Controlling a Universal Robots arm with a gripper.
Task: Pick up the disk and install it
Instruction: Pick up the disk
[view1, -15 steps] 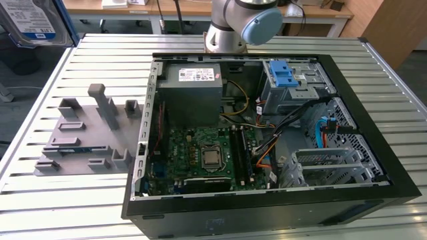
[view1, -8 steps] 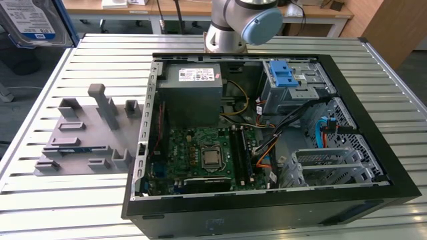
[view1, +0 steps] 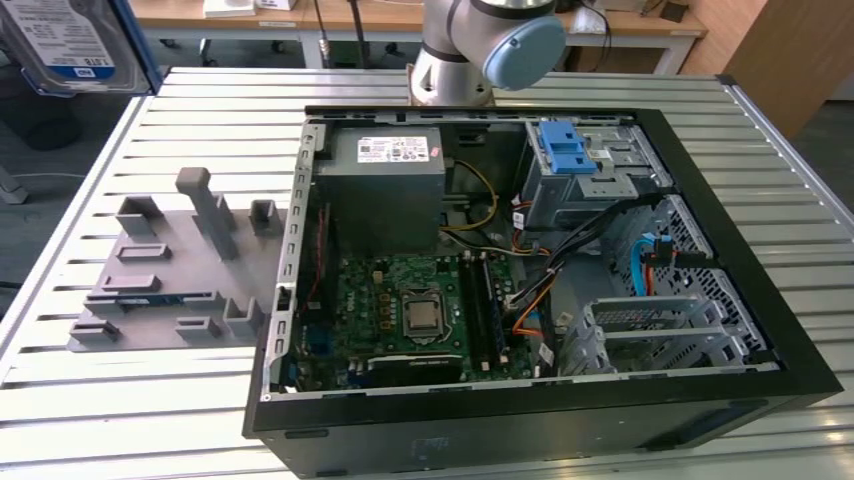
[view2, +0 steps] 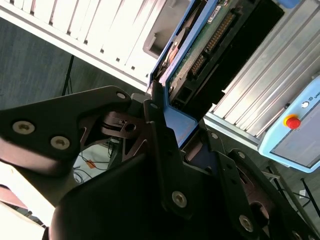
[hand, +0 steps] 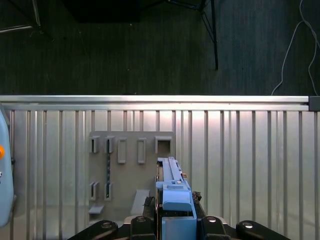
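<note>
Disk (view1: 64, 42) is in the air, at the exterior view's top left, well above the table (view1: 120, 400) and well apart from the case (view1: 534, 425); gripper (hand: 176, 212) is pinched on it, jaws pressed on the two flat faces with the blue bracket end between them; in both wrist views the disk (view2: 200, 47) runs edge-on away from the fingers (view2: 156, 117), green board side showing in the second wrist view; I read a grip across the thin dimension as the way to leave the bracket's long rails free, since those are what would have to meet a bay; drive cage (view1: 587, 170) with the blue latch sits at the case's far corner on the exterior view's right, beside the PSU (view1: 387, 190), and I can't tell whether it holds anything; grey fixture (hand: 131, 170) lies flat on the table directly under the disk in the first wrist view, only a thin memory stick in one pair of its slots that I can see, so I judge pickup done, install not; arm (view1: 481, 45): base stands behind the case, wrist looking straight down over the fixture side of the table.
</note>
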